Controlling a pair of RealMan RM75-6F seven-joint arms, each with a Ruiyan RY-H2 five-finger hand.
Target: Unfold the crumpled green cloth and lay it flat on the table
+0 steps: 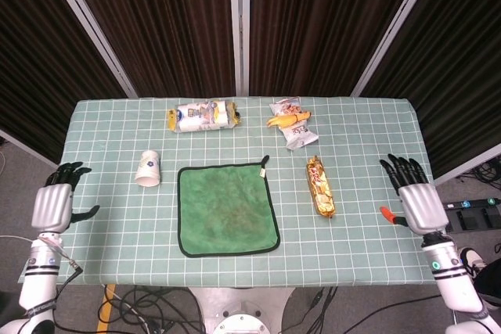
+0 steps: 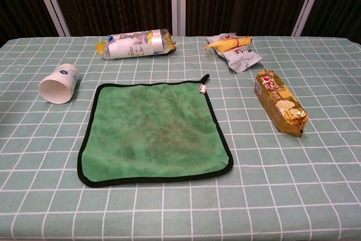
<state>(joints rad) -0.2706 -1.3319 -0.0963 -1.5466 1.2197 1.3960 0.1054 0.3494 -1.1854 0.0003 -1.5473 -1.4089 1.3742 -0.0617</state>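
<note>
The green cloth with a black hem lies spread flat near the table's front middle, its hang loop at the far right corner. My left hand hangs over the table's left edge, fingers spread and holding nothing. My right hand is over the right edge, fingers apart and also empty. Neither hand shows in the chest view.
A white paper cup lies on its side left of the cloth. A gold snack pack lies right of it. At the back are a wrapped roll package and a snack bag with a yellow item.
</note>
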